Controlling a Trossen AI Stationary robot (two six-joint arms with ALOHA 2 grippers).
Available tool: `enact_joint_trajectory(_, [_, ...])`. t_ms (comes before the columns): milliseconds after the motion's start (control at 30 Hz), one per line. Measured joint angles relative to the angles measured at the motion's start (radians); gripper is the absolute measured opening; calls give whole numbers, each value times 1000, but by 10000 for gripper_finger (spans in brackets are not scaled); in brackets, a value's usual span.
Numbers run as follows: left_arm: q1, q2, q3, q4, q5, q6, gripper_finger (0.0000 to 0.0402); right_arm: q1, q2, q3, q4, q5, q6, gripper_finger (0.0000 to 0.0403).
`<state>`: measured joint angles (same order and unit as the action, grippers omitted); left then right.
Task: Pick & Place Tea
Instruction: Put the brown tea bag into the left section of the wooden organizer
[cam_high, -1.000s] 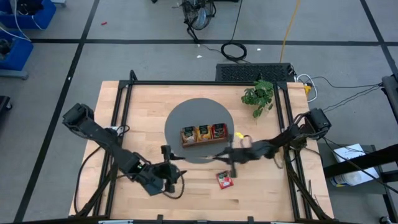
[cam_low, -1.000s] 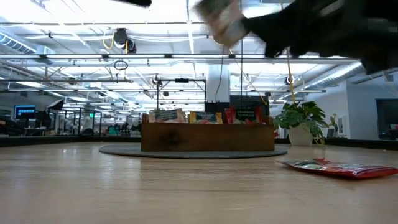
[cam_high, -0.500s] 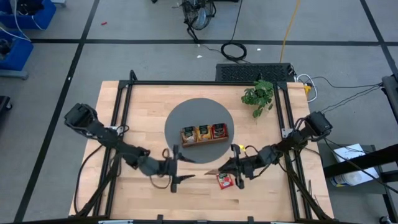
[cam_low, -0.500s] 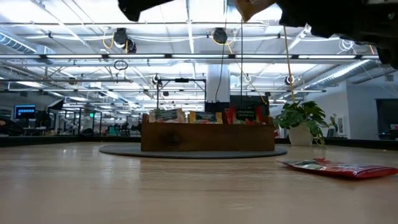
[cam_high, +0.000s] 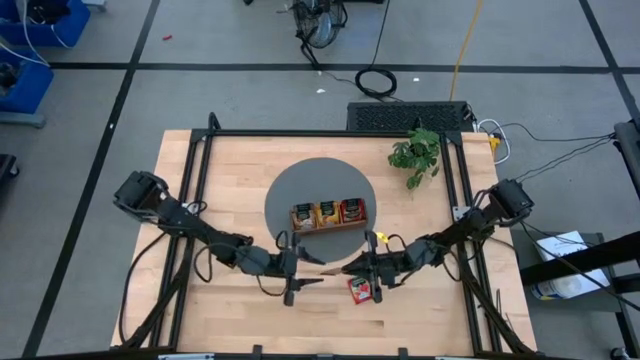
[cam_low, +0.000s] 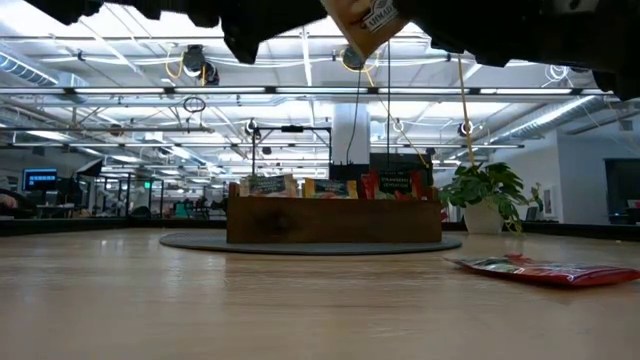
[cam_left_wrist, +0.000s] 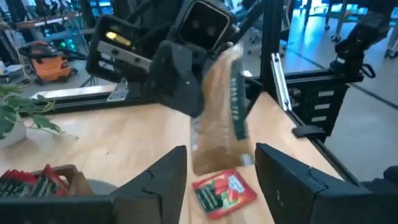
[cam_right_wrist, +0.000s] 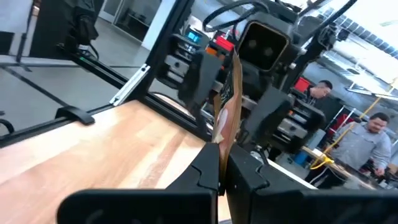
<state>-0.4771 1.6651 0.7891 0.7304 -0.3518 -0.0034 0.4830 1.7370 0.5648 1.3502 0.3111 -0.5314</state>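
An orange-brown tea sachet (cam_left_wrist: 216, 118) hangs in the air over the table's near middle, with my right gripper (cam_right_wrist: 222, 163) shut on it. My left gripper (cam_left_wrist: 221, 151) faces it from the table's left. It is open, with one finger on each side of the sachet's free end; I cannot tell whether they touch. In the high view the sachet (cam_high: 335, 268) lies between the left gripper (cam_high: 312, 268) and the right gripper (cam_high: 348, 267). A red sachet (cam_high: 361, 289) lies flat on the table beneath. The wooden tray (cam_high: 328, 214) holds more sachets upright. My right gripper pinches one end of the orange-brown sachet (cam_right_wrist: 225, 140) between its two fingers. They come roughly level from the table's right. The sachet stands edge-on out of the fingertips toward the left gripper, lifted clear of the table and above the red sachet.
The tray stands on a grey round mat (cam_high: 290, 190) at the table's middle. A green plant (cam_high: 415, 155) sits at the far right. A black frame (cam_high: 200, 160) runs along the table's edges. People show in the room beyond (cam_right_wrist: 367, 143).
My left gripper has swung toward the table's right and sunk, tipping up until it points level at the right gripper. Its fingers now stand on either side of the sachet. My right gripper has rolled and shifted a little toward the table's near edge, keeping the sachet clear of the table.
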Motion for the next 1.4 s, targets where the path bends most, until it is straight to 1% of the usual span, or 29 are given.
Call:
enact_joint_trajectory(133, [8,-2,1,18,12,-7,177,-11,0,1,-13,0,20,2])
enact_joint_trajectory(233, [13,-2,1,12,11,-15,153,-12,0,1,-16,0,22,3])
enact_joint_trajectory(333, [12,-2,1,3,5,-7,105,-11,0,1,-17,0,22,3])
enact_joint_trajectory(467, [11,-2,1,-18,-39,3,21,-11,0,1,-17,3,22,3])
enact_joint_trajectory(500, [12,-2,2,-20,-42,5,11,-11,0,0,-18,3,22,3])
enact_joint_trajectory(633, [10,-2,2,-28,-61,9,5,-12,0,1,-21,3,46,3])
enact_joint_trajectory(800, [-2,-2,2,-49,-94,31,3,-14,0,3,-75,8,74,6])
enact_joint_trajectory(900, [-14,-4,2,-75,-142,32,3,-13,-1,2,-120,61,135,32])
enact_joint_trajectory(1000, [-33,-20,2,-133,-174,26,2,-11,2,-5,-189,133,218,76])
enact_joint_trajectory(1067, [-45,-23,2,-179,-186,10,2,-17,1,-12,-193,141,280,109])
enact_joint_trajectory(1133, [-62,-26,1,-243,-220,0,2,-24,1,-23,-189,158,346,141])
enact_joint_trajectory(1233, [-78,-32,1,-303,-262,-28,1,-32,-5,-29,-122,159,399,181])
enact_joint_trajectory(1300, [-84,-31,1,-349,-288,-64,1,-33,-10,-26,-78,144,413,199])
enact_joint_trajectory(1400, [-83,-31,1,-362,-299,-87,1,-38,-9,-1,-78,126,428,210])
